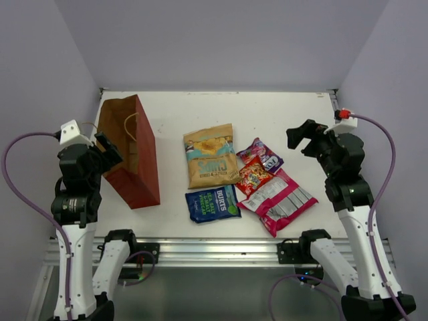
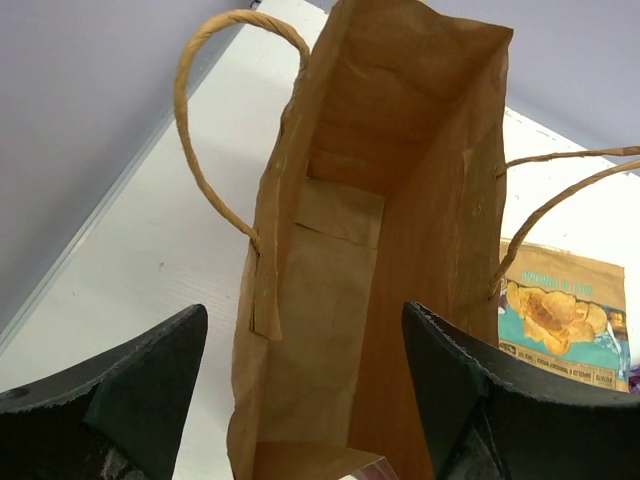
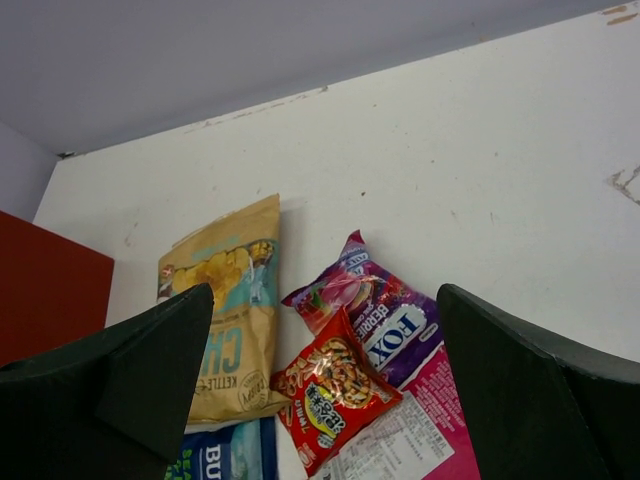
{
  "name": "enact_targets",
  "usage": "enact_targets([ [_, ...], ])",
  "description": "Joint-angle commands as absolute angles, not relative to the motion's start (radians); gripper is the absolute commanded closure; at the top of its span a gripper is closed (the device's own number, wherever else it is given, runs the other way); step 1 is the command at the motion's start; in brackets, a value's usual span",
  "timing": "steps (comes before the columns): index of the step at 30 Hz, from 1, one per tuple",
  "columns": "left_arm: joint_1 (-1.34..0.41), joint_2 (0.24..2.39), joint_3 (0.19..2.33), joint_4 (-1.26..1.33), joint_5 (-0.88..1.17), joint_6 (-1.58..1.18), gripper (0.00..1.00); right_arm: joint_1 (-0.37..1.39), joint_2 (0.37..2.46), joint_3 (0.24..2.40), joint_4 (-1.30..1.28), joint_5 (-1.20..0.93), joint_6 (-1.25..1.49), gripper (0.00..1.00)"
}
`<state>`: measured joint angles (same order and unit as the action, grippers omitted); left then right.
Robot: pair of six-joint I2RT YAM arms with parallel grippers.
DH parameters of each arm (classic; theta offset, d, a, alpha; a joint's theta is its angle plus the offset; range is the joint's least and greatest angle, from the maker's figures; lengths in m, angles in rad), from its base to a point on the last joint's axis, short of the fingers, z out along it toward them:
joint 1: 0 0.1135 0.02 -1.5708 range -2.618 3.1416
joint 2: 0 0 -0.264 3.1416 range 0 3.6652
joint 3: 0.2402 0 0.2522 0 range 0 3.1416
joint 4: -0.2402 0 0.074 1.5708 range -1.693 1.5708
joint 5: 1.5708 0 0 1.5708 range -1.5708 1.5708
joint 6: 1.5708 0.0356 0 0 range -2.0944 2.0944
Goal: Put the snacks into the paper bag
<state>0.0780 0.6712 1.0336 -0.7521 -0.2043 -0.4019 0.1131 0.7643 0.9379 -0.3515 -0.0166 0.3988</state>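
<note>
The paper bag (image 1: 134, 154) stands upright at the left, red-brown outside, mouth open; the left wrist view looks down into its kraft interior (image 2: 350, 300), where no packet shows. My left gripper (image 1: 107, 150) is open just left of the bag's rim. Five packets lie mid-table: tan chips bag (image 1: 210, 156), dark blue packet (image 1: 212, 203), purple packet (image 1: 261, 154), red packet (image 1: 254, 176), pink-and-silver packet (image 1: 279, 201). My right gripper (image 1: 302, 139) is open and empty, raised to the right of the packets, which show between its fingers (image 3: 335, 385).
The bag's string handles (image 2: 195, 130) stick out at both sides of its mouth. Grey walls close in the white table (image 1: 267, 114) on three sides. A metal rail runs along the near edge.
</note>
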Motion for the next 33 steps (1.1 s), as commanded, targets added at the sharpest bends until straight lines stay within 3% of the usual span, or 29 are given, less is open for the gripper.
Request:
enact_targets([
  [1,0.077,0.66,1.04,-0.767,-0.253,-0.408,0.17,0.115,0.779,0.943,-0.337,-0.006,0.391,0.01],
  [13,0.078,0.681,0.93,-0.693,-0.253,-0.411,0.19,0.115,0.785,0.94,-0.336,-0.021,0.39,0.01],
  [16,0.078,0.689,0.922,-0.667,-0.25,-0.399,0.27,0.115,0.791,0.936,-0.339,-0.026,0.379,0.02],
  [17,0.078,0.687,0.922,-0.658,-0.25,-0.394,0.37,0.115,0.798,0.933,-0.341,-0.029,0.373,0.04],
  [22,0.078,0.707,0.942,-0.606,-0.224,-0.348,0.63,0.115,0.911,0.923,-0.347,-0.078,0.344,0.09],
  [25,0.078,0.736,0.991,-0.583,-0.206,-0.316,0.74,0.117,0.985,0.907,-0.331,-0.107,0.339,0.11],
  [33,0.042,0.833,1.097,-0.537,-0.179,-0.252,0.75,0.141,1.189,0.831,-0.168,-0.227,0.342,0.11],
])
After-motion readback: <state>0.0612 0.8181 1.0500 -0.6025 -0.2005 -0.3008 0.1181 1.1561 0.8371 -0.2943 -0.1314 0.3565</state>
